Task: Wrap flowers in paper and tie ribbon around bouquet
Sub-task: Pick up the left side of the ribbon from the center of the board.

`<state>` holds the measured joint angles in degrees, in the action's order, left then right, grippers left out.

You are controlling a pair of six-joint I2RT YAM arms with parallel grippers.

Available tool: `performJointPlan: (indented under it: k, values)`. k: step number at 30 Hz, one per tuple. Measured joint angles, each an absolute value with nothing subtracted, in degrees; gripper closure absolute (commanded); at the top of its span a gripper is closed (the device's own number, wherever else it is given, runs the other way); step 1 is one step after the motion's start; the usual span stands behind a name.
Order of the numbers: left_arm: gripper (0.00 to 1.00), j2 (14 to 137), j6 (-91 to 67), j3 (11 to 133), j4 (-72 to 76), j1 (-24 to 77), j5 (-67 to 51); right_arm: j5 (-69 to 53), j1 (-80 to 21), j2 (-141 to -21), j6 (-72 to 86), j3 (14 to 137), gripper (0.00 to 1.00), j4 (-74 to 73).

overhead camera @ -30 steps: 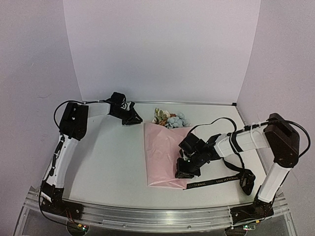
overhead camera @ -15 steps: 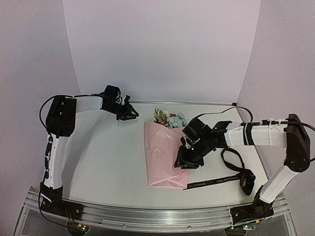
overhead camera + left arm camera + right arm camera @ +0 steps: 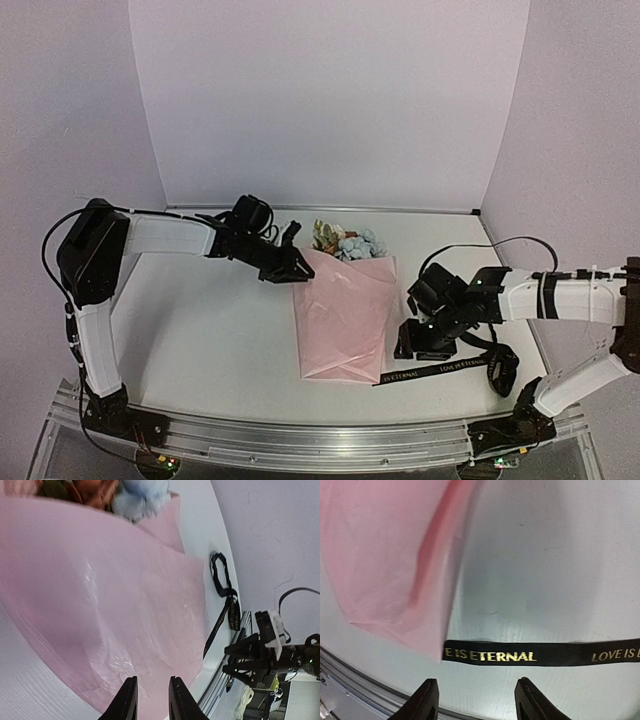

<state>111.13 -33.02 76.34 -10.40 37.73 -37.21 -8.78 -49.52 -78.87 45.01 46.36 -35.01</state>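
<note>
The bouquet lies mid-table: pink paper (image 3: pixel 345 315) folded over the flowers (image 3: pixel 345 240), whose blue, cream and orange blooms stick out at the far end. In the left wrist view the paper (image 3: pixel 100 605) fills most of the picture and the blooms (image 3: pixel 135 497) are at the top. My left gripper (image 3: pixel 290 266) hovers at the paper's far left corner, its jaws (image 3: pixel 152 700) slightly open and empty. The black ribbon (image 3: pixel 440 367) lies flat right of the paper's near end. My right gripper (image 3: pixel 415 345) hangs open over the ribbon (image 3: pixel 540 656), holding nothing.
The ribbon ends in a loose coil (image 3: pixel 500 365) by the right arm's base. A metal rail (image 3: pixel 300 435) runs along the near table edge. Lilac walls close off the back and both sides.
My right gripper opened, left the paper and moved right and nearer, over the ribbon. The left arm swung from the back wall to the paper's far left corner.
</note>
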Motion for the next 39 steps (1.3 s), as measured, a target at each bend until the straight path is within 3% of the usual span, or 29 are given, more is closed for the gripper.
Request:
performJointPlan:
  k: [10, 17, 24, 28, 31, 39]
  values:
    - [0.77, 105.90, -31.88, 71.36, -10.94, 47.98, -31.17, 0.03, -48.64, -73.84, 46.42, 39.43, 0.39, -36.78]
    - [0.77, 104.02, -31.23, 70.74, -11.48, 48.35, -28.74, 7.57, -45.58, -73.43, 47.09, 35.07, 0.35, -37.12]
    - [0.77, 102.69, -29.70, 70.76, -13.69, 48.31, -27.66, 14.98, -40.72, -70.13, 49.91, 30.00, 0.24, -40.10]
    - [0.76, 102.69, -28.87, 70.78, -14.54, 48.31, -27.26, 15.43, -39.38, -72.82, 50.55, 30.01, 0.25, -38.93]
    - [0.77, 102.69, -28.46, 70.78, -14.57, 48.31, -27.24, 15.54, -38.67, -75.55, 50.87, 31.20, 0.33, -37.39]
    - [0.76, 102.44, -28.27, 70.78, -15.07, 48.31, -27.20, 14.93, -37.89, -78.68, 54.70, 31.10, 0.81, -28.28]
